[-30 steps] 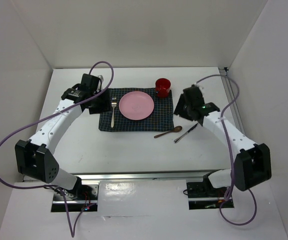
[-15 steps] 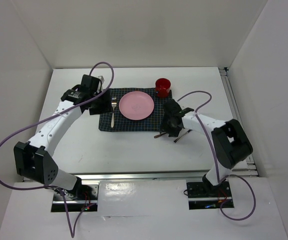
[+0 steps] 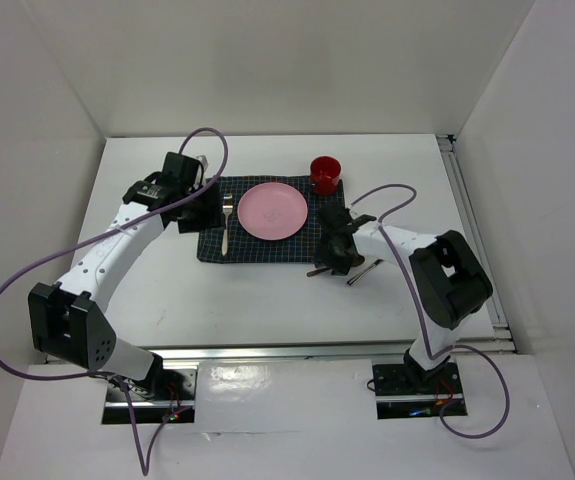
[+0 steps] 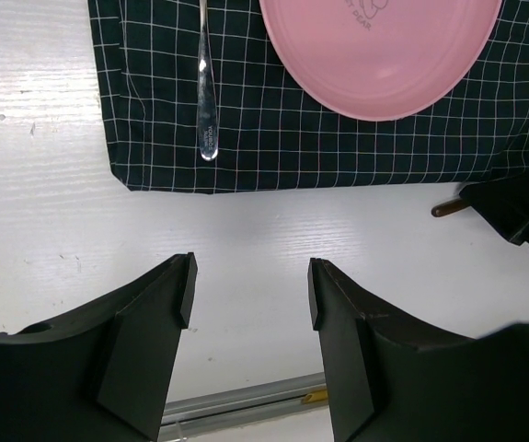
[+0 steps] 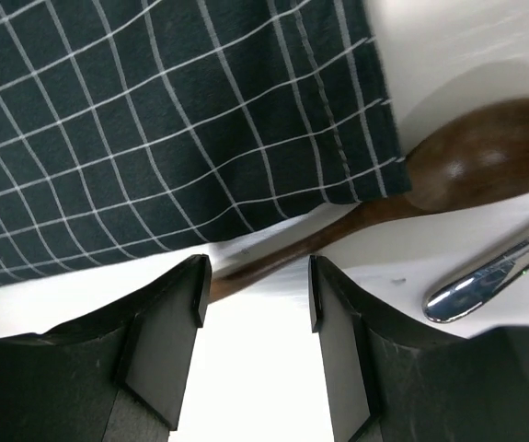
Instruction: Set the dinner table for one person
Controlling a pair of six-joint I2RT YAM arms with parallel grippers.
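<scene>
On the white dinner table (image 3: 267, 295) lies a dark checked mat (image 3: 267, 247) with a pink plate (image 3: 273, 211), a fork (image 3: 226, 228) and a red cup (image 3: 325, 173). A brown wooden spoon (image 5: 466, 170) lies off the mat's near right corner, with a metal knife (image 5: 494, 274) beside it. My right gripper (image 5: 255, 285) is open, low over the spoon's handle (image 5: 264, 262), jaws either side of it. It also shows in the top view (image 3: 335, 256). My left gripper (image 4: 250, 295) is open and empty above the table, near the mat's left edge (image 3: 199, 205).
A metal rail (image 4: 246, 398) runs along the table's near edge. White walls enclose the table on three sides. The knife's tip shows in the top view (image 3: 359, 274) right of my right gripper.
My right arm swung in from the right and came down over the spoon at the mat's near right corner. My left arm has hardly moved.
</scene>
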